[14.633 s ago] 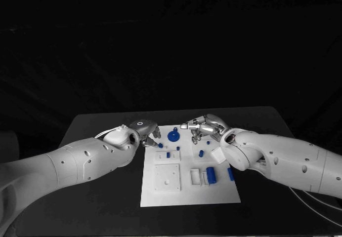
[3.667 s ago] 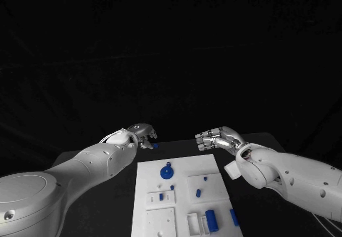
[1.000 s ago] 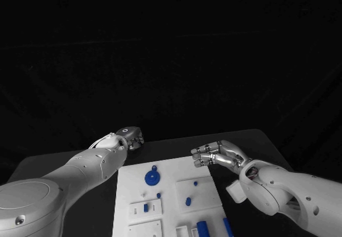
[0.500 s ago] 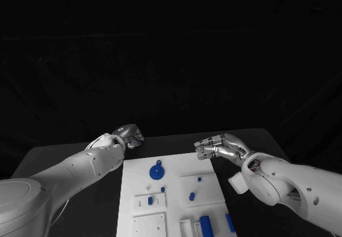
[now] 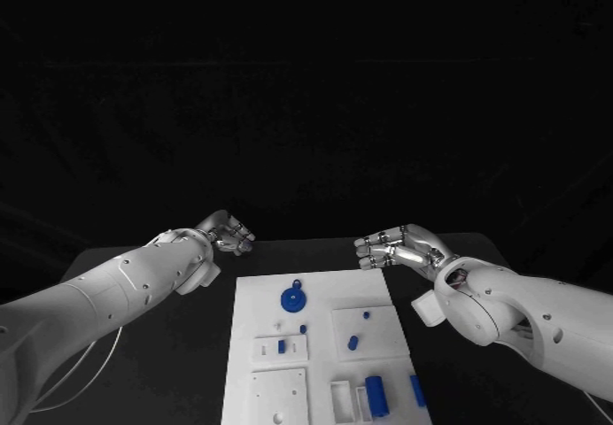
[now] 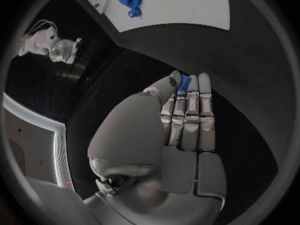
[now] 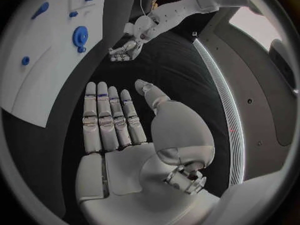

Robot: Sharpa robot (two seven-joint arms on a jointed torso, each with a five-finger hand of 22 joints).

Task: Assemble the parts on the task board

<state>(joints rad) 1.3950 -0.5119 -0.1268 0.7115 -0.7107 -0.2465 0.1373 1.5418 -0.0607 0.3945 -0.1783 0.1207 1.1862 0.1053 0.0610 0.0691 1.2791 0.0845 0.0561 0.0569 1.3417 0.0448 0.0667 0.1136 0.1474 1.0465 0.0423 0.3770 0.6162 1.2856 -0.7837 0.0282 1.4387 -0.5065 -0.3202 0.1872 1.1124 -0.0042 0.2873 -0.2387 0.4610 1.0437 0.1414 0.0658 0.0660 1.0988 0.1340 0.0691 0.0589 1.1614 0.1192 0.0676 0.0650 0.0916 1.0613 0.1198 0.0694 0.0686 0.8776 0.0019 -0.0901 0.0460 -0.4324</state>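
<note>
Nearest me on the task board, at about 5 o'clock from its middle, two blue bars lie beside white blocks. They look like stiff, light plastic, probably slick, so I'd pinch each across its narrow sides at mid-length. Toward the centre sit small blue pegs in pale raised tiles. These are tiny and easy to flick away, so I'd take them from above with fingertips only. Farther out, near 11 o'clock, the blue gear lies flat. Its teeth give purchase, so I'd grip across the rim.

Beyond the board's far edge, my right hand at 1 o'clock hovers with its fingers extended side by side and thumb apart, holding nothing. At 10 o'clock off the board, my left hand has its fingers folded in with the thumb pressed over a small blue part, just a sliver showing. I judge it light and rigid, and liable to slip from so shallow a pinch.
</note>
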